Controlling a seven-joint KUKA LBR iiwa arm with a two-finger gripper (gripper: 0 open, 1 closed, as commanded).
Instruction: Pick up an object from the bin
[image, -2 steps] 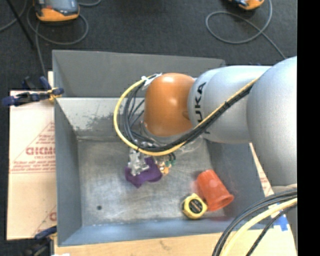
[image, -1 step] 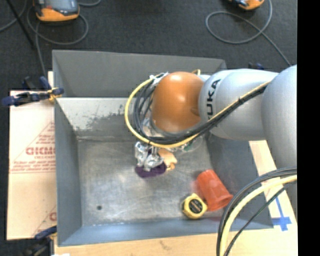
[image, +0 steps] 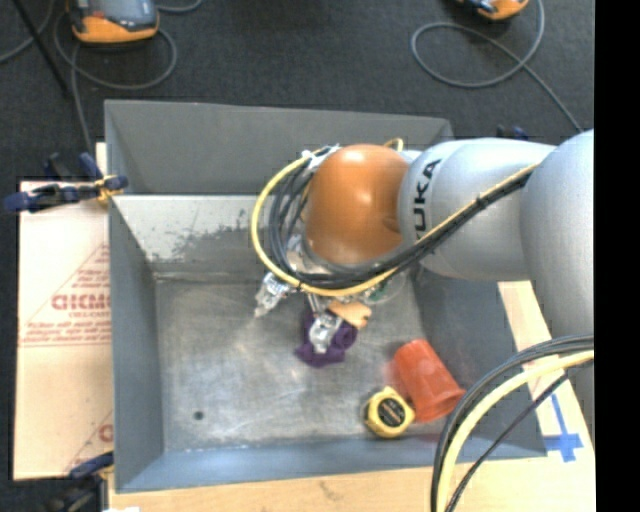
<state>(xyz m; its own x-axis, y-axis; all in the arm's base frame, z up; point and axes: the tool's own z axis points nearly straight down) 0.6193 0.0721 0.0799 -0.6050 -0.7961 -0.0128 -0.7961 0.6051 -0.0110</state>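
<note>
My gripper (image: 296, 312) hangs low in the middle of the bin, under the arm's orange dome. Its fingers stand apart, so it is open, with bare bin floor between them. The left fingertip (image: 270, 294) is over bare floor. The right fingertip (image: 322, 331) sits on or just above a small purple lumpy thing (image: 330, 349) lying on the floor. A small tan piece (image: 353, 313) shows right behind that finger, partly hidden by the gripper's body; I cannot tell what it is.
An orange-red plastic cup (image: 425, 378) lies on its side toward the bin's front right. A yellow and black tape measure (image: 388, 412) lies just in front of it. The bin's left half is bare floor.
</note>
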